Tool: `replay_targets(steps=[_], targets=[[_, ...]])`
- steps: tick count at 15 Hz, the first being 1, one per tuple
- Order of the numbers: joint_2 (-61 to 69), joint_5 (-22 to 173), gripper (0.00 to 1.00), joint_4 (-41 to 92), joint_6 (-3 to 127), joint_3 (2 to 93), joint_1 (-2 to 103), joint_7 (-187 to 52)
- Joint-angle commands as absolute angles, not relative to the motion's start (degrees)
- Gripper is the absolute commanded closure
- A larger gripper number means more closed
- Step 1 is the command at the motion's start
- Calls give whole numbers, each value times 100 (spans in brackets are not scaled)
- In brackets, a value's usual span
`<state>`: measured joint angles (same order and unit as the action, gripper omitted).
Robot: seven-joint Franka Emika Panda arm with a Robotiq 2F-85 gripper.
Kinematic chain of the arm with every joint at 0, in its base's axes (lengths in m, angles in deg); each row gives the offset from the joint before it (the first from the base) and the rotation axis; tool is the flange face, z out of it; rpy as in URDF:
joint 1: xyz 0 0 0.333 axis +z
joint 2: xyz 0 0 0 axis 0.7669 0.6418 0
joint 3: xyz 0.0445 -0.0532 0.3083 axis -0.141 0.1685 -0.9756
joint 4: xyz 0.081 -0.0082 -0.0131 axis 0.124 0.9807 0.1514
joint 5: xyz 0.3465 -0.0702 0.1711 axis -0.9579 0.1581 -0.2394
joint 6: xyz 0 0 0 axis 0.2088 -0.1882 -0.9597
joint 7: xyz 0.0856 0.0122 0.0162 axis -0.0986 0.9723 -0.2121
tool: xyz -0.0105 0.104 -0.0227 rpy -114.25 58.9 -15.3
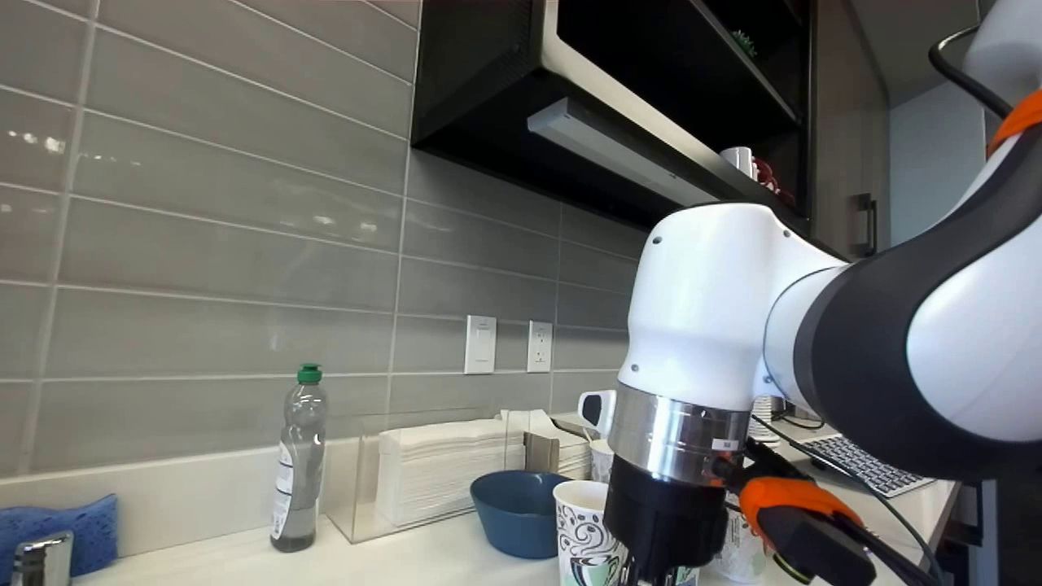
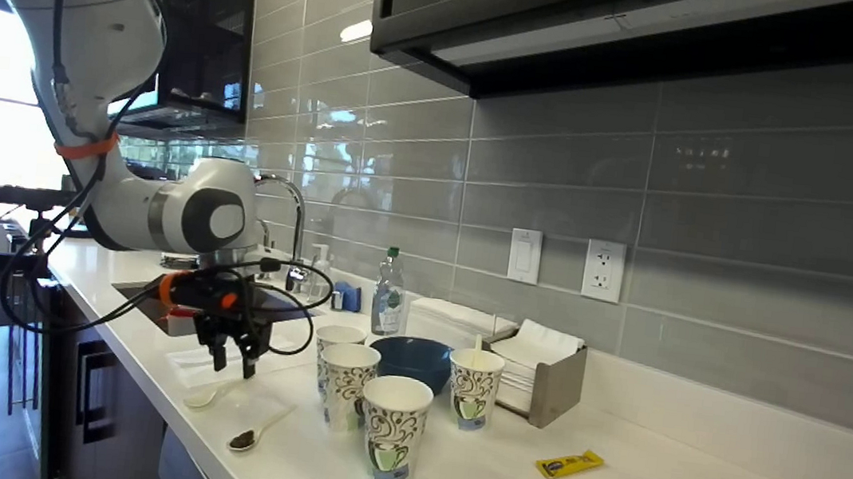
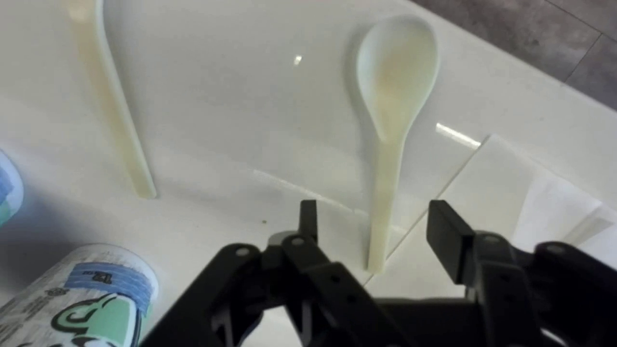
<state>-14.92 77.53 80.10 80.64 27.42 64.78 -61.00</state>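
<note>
Near the front edge of the table (image 3: 511, 96), spoon (image 3: 391, 140); my claw (image 3: 373, 221) hangs above its handle, spread wide, empty.

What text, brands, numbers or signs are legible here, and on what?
Looks like "12", on the blue band of the cup in the wrist view; blurred, its other print unreadable.
Bottle label: too blurred.
Yellow packet: print too small.
Keyboard: keys too small.
White sticker on the metal collar: too small.
</note>
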Motion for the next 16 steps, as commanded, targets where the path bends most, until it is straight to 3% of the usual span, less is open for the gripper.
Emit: replay_targets(steps=[1,2,3,6,16], targets=[[-1912,8248,5,8124,7930,2827,6339,-5777],[-1980,8294,1,8142,7896,2861,6287,-5779],[-1717,8053,16,8014,7988,2815,6371,-5955],[-1842,8125,1,8034,7942,2858,6288,-5950],[-1897,8652,0,8375,7876,3211,5778,-5915]])
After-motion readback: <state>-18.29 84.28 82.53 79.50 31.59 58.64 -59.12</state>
